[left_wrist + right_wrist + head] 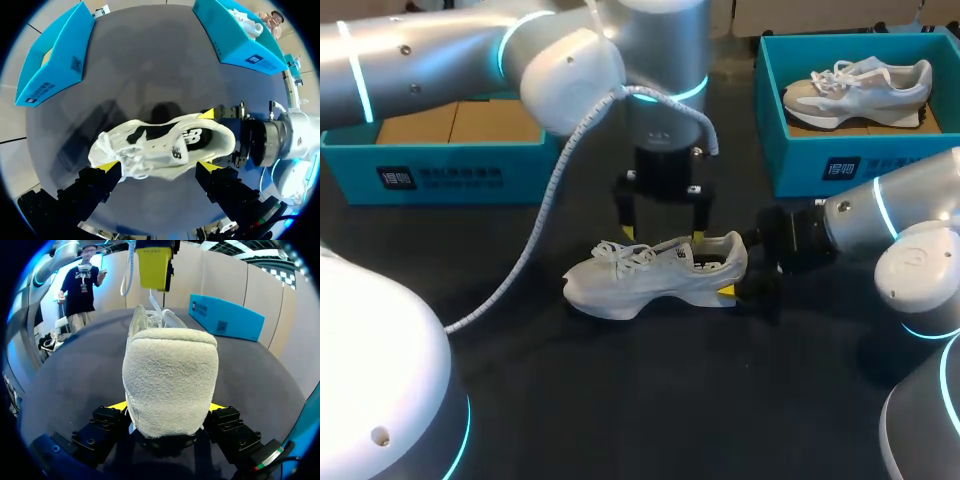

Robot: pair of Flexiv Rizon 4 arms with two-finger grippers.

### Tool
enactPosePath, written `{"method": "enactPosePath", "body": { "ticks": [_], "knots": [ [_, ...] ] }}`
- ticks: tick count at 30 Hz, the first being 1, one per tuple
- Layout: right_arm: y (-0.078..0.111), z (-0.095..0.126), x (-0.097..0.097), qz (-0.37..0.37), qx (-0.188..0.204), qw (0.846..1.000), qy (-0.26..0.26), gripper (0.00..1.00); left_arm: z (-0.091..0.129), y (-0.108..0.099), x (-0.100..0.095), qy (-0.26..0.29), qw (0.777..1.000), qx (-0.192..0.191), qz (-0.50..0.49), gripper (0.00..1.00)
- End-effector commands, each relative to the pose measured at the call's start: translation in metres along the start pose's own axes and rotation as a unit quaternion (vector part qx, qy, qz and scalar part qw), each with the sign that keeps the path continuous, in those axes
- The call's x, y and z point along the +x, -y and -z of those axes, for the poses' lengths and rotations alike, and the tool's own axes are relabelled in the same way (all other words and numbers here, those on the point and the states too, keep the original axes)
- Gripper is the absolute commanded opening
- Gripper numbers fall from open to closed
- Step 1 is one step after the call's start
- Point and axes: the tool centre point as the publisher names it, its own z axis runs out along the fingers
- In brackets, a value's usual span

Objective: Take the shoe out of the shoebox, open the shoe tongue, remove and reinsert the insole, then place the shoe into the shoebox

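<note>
A white sneaker [650, 275] stands on its sole on the dark table, toe to the left. At its heel my right gripper [735, 282] comes in from the right. In the right wrist view the fuzzy heel [170, 385] fills the gap of that gripper [167, 410], with both yellow tips pressed against its sides. My left gripper [662, 236] hangs over the shoe's collar, pointing down. Its fingers [107, 166] stand wide open, and the laces and tongue [150, 150] lie below them. The teal shoebox [790, 150] at the back right holds a second, grey sneaker [855, 85].
Another teal box [440, 170] with brown cardboard inside stands at the back left. A white coiled cable [545, 220] runs from my left arm's wrist back to the white housing at the lower left. Bare dark tabletop [660, 400] lies in front of the shoe.
</note>
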Motion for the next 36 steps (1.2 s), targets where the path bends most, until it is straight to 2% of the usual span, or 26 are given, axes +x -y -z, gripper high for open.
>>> {"method": "enactPosePath", "body": {
  "ticks": [1,12,20,29,36],
  "knots": [
    [0.000,-0.006,-0.001,0.000,0.002,1.000,0.002,0.00,-0.016,0.010,0.017,0.011,1.000,-0.009,0.002,1.00],
    [0.000,-0.006,-0.001,0.000,0.002,1.000,0.002,0.00,-0.032,0.021,0.018,0.035,0.999,-0.008,0.007,1.00],
    [0.000,-0.006,-0.001,0.000,0.002,1.000,0.002,0.00,-0.044,0.025,0.012,0.053,0.999,-0.004,0.007,1.00],
    [0.000,-0.006,-0.001,0.000,0.002,1.000,0.002,0.00,-0.055,0.023,-0.002,0.075,0.997,-0.008,0.001,1.00],
    [0.000,-0.006,-0.001,0.000,0.002,1.000,0.002,0.00,-0.051,0.019,-0.018,0.094,0.995,-0.017,0.006,1.00]
  ]
}}
